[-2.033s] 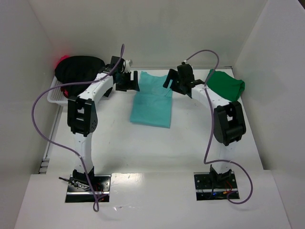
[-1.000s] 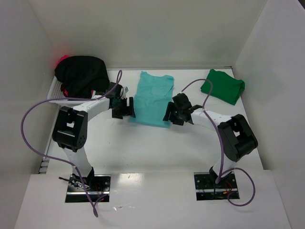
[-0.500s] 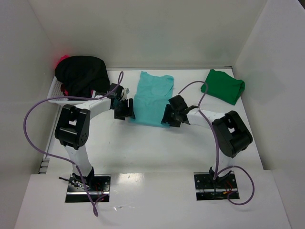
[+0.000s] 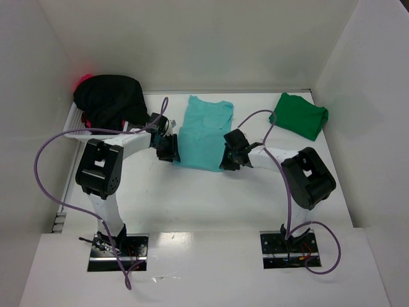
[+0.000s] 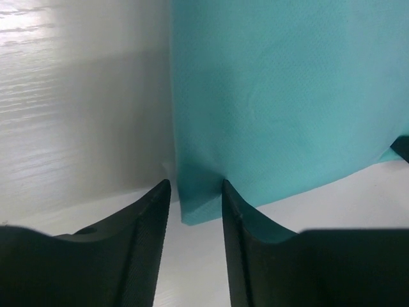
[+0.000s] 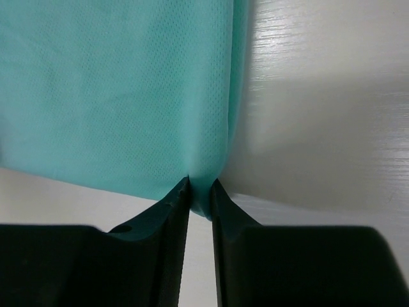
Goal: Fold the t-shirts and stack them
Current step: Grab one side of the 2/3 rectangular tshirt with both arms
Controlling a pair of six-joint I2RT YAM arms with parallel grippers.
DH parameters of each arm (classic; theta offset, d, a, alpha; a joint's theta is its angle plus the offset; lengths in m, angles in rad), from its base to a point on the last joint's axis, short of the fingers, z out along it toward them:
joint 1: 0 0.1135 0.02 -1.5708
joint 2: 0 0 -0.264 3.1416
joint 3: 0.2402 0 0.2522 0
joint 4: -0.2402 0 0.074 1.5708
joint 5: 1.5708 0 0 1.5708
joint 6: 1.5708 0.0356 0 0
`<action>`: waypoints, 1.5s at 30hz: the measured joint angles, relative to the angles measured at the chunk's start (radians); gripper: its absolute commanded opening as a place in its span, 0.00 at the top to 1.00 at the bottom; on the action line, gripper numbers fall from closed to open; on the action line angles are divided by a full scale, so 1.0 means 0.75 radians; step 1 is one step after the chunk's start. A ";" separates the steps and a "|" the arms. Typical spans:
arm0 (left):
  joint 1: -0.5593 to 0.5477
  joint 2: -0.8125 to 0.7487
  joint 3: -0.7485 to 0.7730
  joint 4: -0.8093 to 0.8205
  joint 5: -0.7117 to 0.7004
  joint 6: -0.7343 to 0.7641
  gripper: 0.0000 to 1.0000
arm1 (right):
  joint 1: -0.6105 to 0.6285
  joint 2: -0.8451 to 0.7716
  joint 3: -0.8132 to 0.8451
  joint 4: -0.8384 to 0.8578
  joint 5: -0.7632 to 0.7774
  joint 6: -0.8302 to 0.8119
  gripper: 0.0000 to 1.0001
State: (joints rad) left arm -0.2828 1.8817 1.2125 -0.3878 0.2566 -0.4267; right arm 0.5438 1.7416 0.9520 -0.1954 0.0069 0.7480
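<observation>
A light teal t-shirt (image 4: 203, 131), folded into a long strip, lies flat mid-table. My left gripper (image 4: 172, 150) is low at its near left corner. In the left wrist view the jaws of this gripper (image 5: 197, 192) stand apart around that corner of the teal cloth (image 5: 275, 96), with a gap on the left side. My right gripper (image 4: 227, 157) is at the near right corner. In the right wrist view that gripper (image 6: 200, 188) pinches the bunched edge of the teal shirt (image 6: 115, 89). A dark green t-shirt (image 4: 300, 115) lies folded at the back right.
A black t-shirt (image 4: 107, 99) is heaped on a white basket (image 4: 75, 128) at the back left, with a red-pink one (image 4: 83, 81) peeking out behind it. White walls close in the table on three sides. Purple cables loop over both arms.
Both grippers came from the shirt's far end to its near corners, dropped to the table and narrowed; the right one has closed onto the near right corner.
</observation>
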 measured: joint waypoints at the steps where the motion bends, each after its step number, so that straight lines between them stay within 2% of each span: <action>1: -0.006 0.003 0.000 0.000 0.000 0.000 0.59 | 0.000 0.000 0.000 -0.002 0.005 0.001 0.79; 3: -0.022 0.006 -0.001 0.001 0.000 0.001 0.65 | 0.000 0.000 0.000 -0.005 0.015 0.003 0.83; 6: -0.042 0.006 -0.009 0.003 -0.001 -0.011 0.85 | 0.000 0.000 0.000 -0.009 0.028 0.002 0.87; 9: -0.061 0.006 -0.020 0.000 -0.002 -0.030 1.00 | 0.000 0.000 0.000 -0.009 0.033 -0.006 0.95; 12: -0.079 0.005 -0.031 0.003 -0.013 -0.037 1.00 | 0.000 0.000 0.000 -0.010 0.034 -0.014 1.00; 24: -0.158 -0.098 -0.164 0.022 -0.076 -0.116 1.00 | 0.000 -0.062 -0.064 -0.016 0.042 -0.017 1.00; 30: -0.211 -0.155 -0.227 0.012 -0.093 -0.163 1.00 | 0.002 -0.170 -0.165 -0.028 0.042 -0.006 1.00; 36: -0.325 -0.272 -0.303 -0.015 -0.128 -0.221 1.00 | 0.015 -0.276 -0.226 -0.062 0.047 0.016 1.00; 45: -0.491 -0.499 -0.460 -0.095 -0.143 -0.361 1.00 | 0.116 -0.574 -0.382 -0.115 0.052 0.116 1.00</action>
State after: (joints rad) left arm -0.6515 1.5076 0.8673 -0.4589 0.1497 -0.6977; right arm 0.6305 1.3108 0.6658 -0.2818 0.0460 0.8349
